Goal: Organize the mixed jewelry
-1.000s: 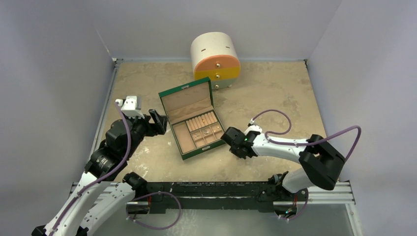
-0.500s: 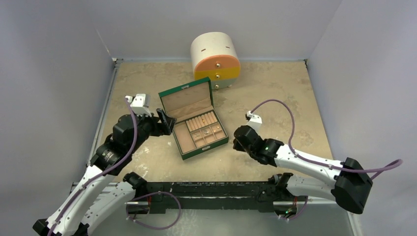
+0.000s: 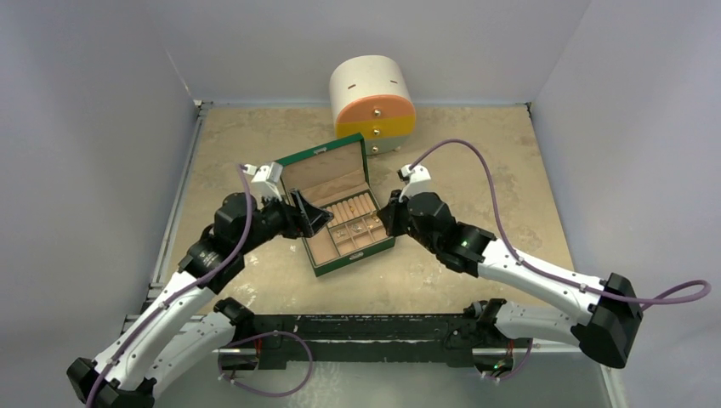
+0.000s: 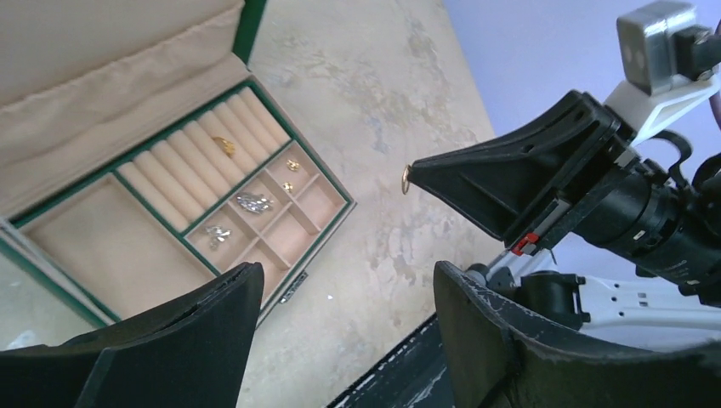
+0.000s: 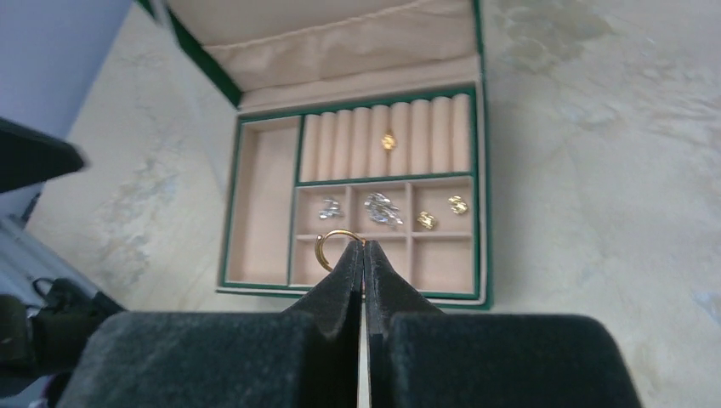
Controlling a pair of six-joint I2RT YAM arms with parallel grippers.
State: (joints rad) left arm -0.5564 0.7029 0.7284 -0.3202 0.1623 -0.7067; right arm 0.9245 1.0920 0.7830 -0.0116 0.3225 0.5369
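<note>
The open green box [image 3: 316, 155] lies mid-table, tan-lined inside. My right gripper [image 5: 364, 248] is shut on a thin gold ring [image 5: 330, 245], which sticks out left of its tips above the box's near compartments. In the box, a gold ring [image 5: 388, 141] sits on the ring rolls. Two silvery pieces [image 5: 382, 207] and two gold pieces [image 5: 428, 221] lie in the small compartments. My left gripper [image 4: 344, 293] is open with nothing between its fingers, at the box's left side [image 3: 310, 217]. The left wrist view shows the held ring [image 4: 406, 178] at the right gripper's tip.
A rounded white cabinet [image 3: 372, 100] with orange and yellow drawers stands at the back of the table. Grey walls close the table on three sides. A black rail [image 3: 357, 327] runs along the near edge between the arm bases.
Both arms have moved in toward the box: the left gripper rightward to its left side, the right gripper up and left to its right side, still shut on the ring.
</note>
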